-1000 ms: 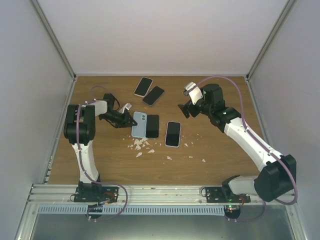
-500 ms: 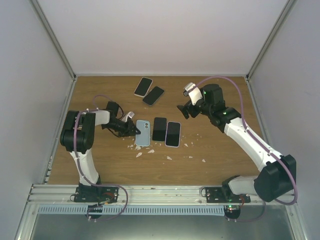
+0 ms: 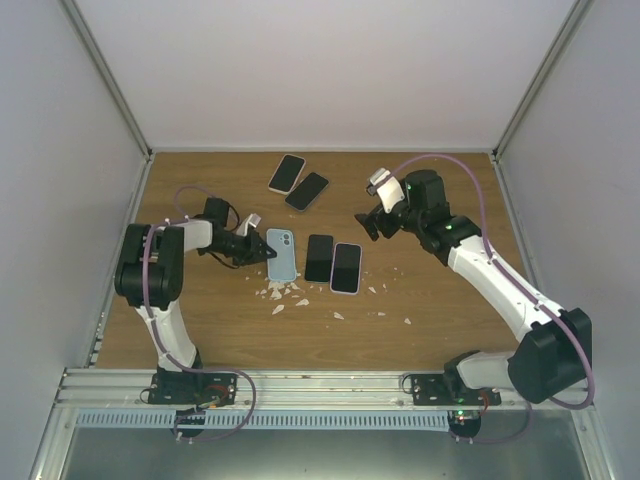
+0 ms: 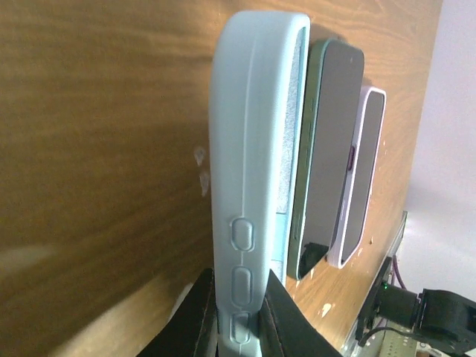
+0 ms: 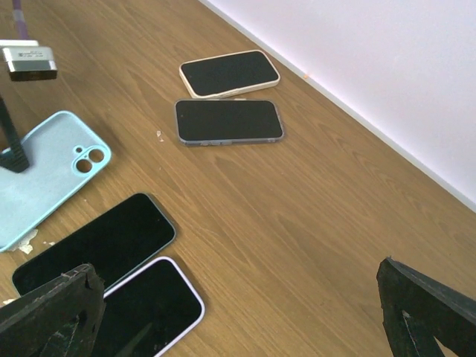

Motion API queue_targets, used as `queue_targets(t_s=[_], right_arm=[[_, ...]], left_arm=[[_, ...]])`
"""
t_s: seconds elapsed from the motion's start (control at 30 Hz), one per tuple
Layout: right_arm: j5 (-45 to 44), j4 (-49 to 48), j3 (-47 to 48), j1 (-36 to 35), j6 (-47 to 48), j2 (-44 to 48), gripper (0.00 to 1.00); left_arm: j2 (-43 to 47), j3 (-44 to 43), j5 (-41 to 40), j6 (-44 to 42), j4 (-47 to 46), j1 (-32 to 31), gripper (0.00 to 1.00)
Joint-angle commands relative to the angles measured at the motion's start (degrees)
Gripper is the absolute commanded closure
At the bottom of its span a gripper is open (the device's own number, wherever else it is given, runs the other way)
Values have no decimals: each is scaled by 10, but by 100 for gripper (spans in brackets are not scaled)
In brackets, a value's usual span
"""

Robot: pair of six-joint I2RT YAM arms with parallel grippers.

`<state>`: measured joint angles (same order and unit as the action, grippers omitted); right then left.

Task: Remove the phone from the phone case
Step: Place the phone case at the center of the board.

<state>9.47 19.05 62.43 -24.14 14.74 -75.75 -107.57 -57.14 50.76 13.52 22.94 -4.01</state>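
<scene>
The pale blue phone case (image 3: 281,255) lies open side up on the bench (image 3: 230,320), its button edge pinched between the closed left fingers (image 4: 197,320). The dark phone (image 3: 319,258) lies bare just beside it, screen up, next to a white-cased phone (image 3: 346,268). The right fingers (image 5: 52,312) hang spread wide above the bench, holding nothing.

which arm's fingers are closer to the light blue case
Left. The left fingers are shut on the light blue case; the right fingers hang open beyond the two dark phones.
</scene>
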Motion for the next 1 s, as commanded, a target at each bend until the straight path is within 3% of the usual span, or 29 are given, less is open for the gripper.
queue_targets(t_s=[0.0,0.3,0.4,0.63,0.83,0.97], right_arm=[[-3,21,-1,6,12,0,0],[43,96,-7,5,60,2,0],[51,120,-7,6,73,0,0],[64,158,-8,6,105,-19,0],[70,170,29,5,94,-57,0],[68,168,51,6,82,-99,1]], left_arm=[[-30,-35,9,-9,-20,3,100],[-46,-45,-2,-13,-24,-16,95],[-49,-46,-29,-15,-17,-17,89],[-34,-34,-68,-20,-7,-15,54],[-17,-31,-73,-23,-5,-15,35],[6,-29,-79,-28,1,-14,12]])
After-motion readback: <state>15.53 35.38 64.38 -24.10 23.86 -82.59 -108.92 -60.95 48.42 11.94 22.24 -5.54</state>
